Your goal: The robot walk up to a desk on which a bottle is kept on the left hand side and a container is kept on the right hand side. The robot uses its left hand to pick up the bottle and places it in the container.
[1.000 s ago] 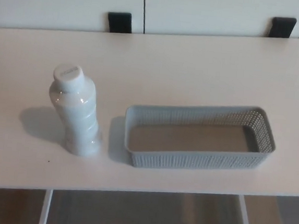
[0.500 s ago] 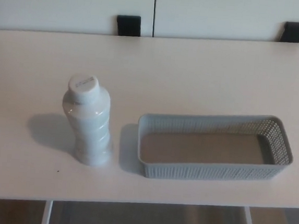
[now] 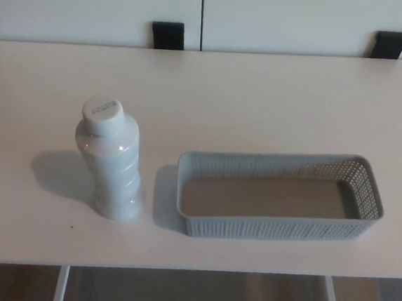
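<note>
you had white bottle (image 3: 111, 160) upright at left-centre of frame, grey container (image 3: 276, 225) just beside it at right, apart; both on desk (image 3: 262, 99); neither hand showed.

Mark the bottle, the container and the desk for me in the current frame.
bottle (image 3: 110, 164), head view, on the ribbed white body below the cap.
container (image 3: 271, 230), head view, on the near mesh wall.
desk (image 3: 262, 99), head view, on the bare top behind the container.
</note>
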Robot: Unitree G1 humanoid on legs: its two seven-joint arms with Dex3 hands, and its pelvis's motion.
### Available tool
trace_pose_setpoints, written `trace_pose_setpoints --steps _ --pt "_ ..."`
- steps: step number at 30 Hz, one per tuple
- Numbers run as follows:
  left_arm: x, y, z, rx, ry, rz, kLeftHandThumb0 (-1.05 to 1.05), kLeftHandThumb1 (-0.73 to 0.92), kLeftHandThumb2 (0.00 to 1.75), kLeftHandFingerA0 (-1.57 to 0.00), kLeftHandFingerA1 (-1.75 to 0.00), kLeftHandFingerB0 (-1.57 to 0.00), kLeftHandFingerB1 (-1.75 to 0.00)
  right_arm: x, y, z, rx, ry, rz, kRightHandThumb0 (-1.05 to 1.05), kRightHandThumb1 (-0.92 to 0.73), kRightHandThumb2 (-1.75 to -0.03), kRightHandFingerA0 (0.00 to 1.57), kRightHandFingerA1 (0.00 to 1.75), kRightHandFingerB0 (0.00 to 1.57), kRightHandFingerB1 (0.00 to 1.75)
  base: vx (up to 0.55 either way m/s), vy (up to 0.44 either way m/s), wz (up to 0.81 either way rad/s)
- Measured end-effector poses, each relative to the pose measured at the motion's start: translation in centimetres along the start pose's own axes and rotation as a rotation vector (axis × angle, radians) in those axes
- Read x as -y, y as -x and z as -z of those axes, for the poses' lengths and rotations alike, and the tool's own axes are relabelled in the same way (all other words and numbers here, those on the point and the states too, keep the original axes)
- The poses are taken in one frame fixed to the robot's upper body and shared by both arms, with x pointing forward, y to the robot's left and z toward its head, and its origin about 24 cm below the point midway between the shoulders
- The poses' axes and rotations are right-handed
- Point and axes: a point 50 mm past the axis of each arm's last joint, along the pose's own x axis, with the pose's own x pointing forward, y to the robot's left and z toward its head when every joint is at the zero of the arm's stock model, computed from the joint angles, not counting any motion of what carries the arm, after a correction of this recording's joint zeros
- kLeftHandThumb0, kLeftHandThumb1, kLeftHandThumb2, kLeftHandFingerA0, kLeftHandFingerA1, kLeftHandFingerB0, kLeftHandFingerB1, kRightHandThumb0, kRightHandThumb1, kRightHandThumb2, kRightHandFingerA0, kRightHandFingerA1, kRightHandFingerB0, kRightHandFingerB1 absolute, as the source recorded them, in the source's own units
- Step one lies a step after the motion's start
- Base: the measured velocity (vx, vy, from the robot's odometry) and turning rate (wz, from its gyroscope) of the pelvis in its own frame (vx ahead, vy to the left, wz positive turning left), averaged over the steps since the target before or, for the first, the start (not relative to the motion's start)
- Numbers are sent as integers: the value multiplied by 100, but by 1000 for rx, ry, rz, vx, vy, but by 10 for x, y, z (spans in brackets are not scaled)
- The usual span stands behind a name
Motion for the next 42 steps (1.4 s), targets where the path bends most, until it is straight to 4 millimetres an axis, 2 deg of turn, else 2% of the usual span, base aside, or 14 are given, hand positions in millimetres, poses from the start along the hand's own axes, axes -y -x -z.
trace_pose_setpoints --steps 2,8,9,12,13,14,16,18,22,24,26,27,29,42 --pt "-10 -3 -28 123 6 -59 -81 60 86 0 0 0 0 0 -1 0 -4 -4 2 -38 -54 -56 47 53 31 44 0 0 0" --pt "-6 -3 -105 444 15 -72 -74 55 82 0 0 0 0 -3 -4 -3 4 3 -3 -40 -53 -56 47 53 34 45 0 0 0" --pt "-6 -3 -105 444 15 -72 -69 66 59 0 0 0 0 -3 -4 -3 4 3 -3 -42 -52 -56 47 52 34 45 0 0 0" --pt "16 2 -145 611 -11 0 -87 49 85 0 -7 0 0 -3 -5 -3 5 9 -3 -41 -52 -55 49 53 35 45 0 0 0" --pt "22 4 -152 642 -18 20 -81 55 58 0 -4 0 0 -4 -5 -4 7 11 -4 -40 -51 -55 51 54 37 46 0 0 0" --pt "29 6 -161 677 -25 45 -97 54 91 0 -7 0 0 -4 -6 -4 8 13 -5 -37 -52 -55 49 53 37 45 0 0 0" --pt "49 9 -180 752 -46 115 -80 53 57 0 0 0 0 -5 -7 -6 12 20 -8 -36 -53 -56 47 53 36 44 0 0 0" --pt "75 15 -204 841 -74 205 -88 51 90 0 -8 0 0 -7 -10 -10 28 30 -13 -36 -54 -56 48 53 36 45 0 0 0" --pt "113 18 -230 903 -86 345 -87 45 62 0 -6 0 0 -9 -12 -16 46 40 -19 -35 -55 -55 52 54 40 46 0 0 0" --pt "126 16 -235 897 -96 395 -90 52 92 0 -8 0 0 -10 -12 -18 56 47 -21 -36 -55 -55 53 54 44 46 0 0 0" --pt "140 13 -238 882 -105 440 -89 51 91 0 -9 0 0 -11 -13 -22 72 59 -24 -37 -55 -55 53 54 43 46 0 0 0" --pt "149 9 -237 863 -112 469 -91 46 62 0 -6 0 0 -13 -14 -26 86 66 -25 -36 -55 -55 53 54 43 46 0 0 0" --pt "157 5 -235 836 -122 498 -85 50 91 0 -9 0 0 -13 -15 -29 92 72 -25 -37 -53 -55 55 55 45 47 0 0 0" --pt "171 -14 -205 681 -145 547 -85 45 61 0 -7 0 0 -16 -16 -32 77 81 -15 -37 -55 -55 53 54 47 48 0 0 0"
